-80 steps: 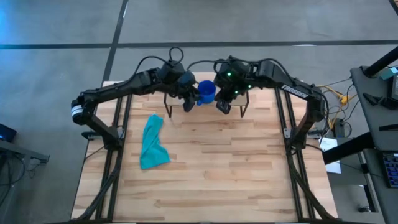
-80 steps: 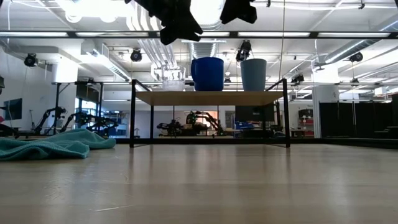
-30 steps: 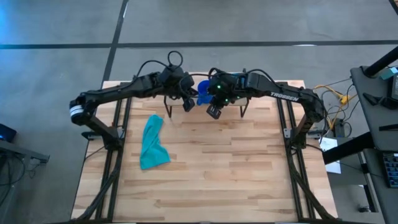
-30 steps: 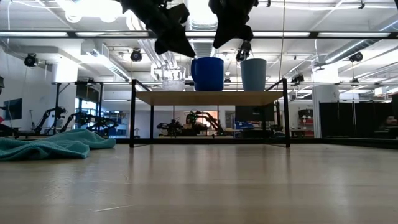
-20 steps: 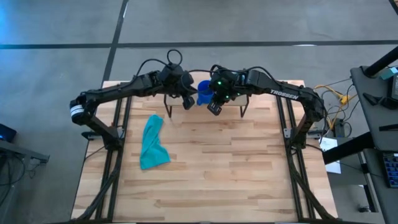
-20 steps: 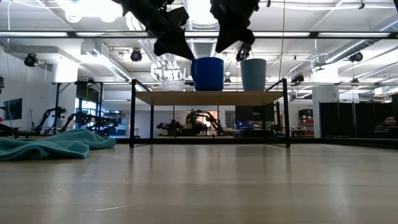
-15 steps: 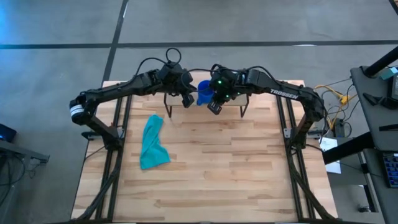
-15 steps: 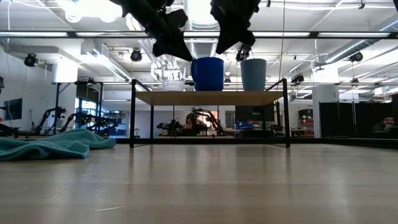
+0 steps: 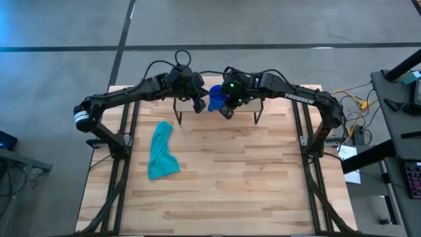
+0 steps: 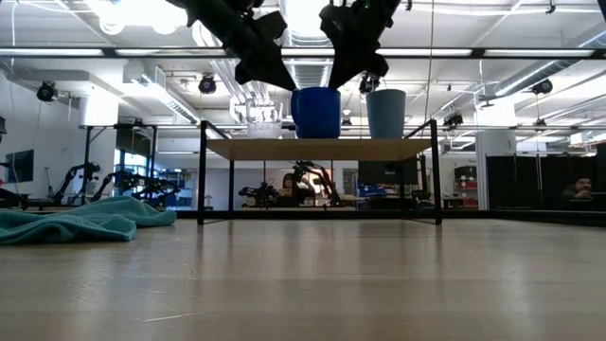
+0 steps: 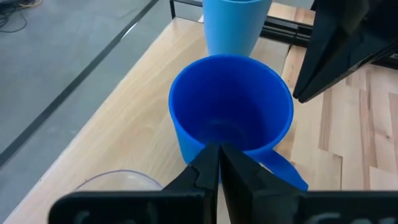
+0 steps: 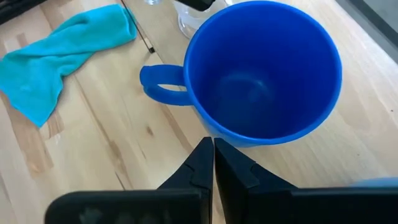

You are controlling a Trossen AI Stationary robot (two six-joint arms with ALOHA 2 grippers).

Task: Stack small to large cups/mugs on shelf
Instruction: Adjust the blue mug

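Three vessels stand in a row on the shelf (image 10: 317, 149) at the table's far edge: a clear glass cup (image 10: 262, 128), a dark blue mug (image 10: 316, 113) and a light blue cup (image 10: 385, 114). The mug's handle (image 12: 161, 84) points toward the near side. My left gripper (image 10: 281, 83) is shut just above the mug's left rim. My right gripper (image 10: 334, 83) is shut just above its right rim. Neither plainly touches the mug. From above, both arms cover most of the shelf, and only the mug (image 9: 216, 97) shows between them.
A crumpled teal cloth (image 9: 161, 153) lies on the table's left half, near the shelf's left legs. Bare wooden tabletop (image 9: 250, 184) stretches from the shelf to the near edge. People show far off in the room behind the table.
My right gripper has edged toward the table's far edge and slightly down, closer to the dark blue mug, and has closed. The three vessels on the shelf have kept still.
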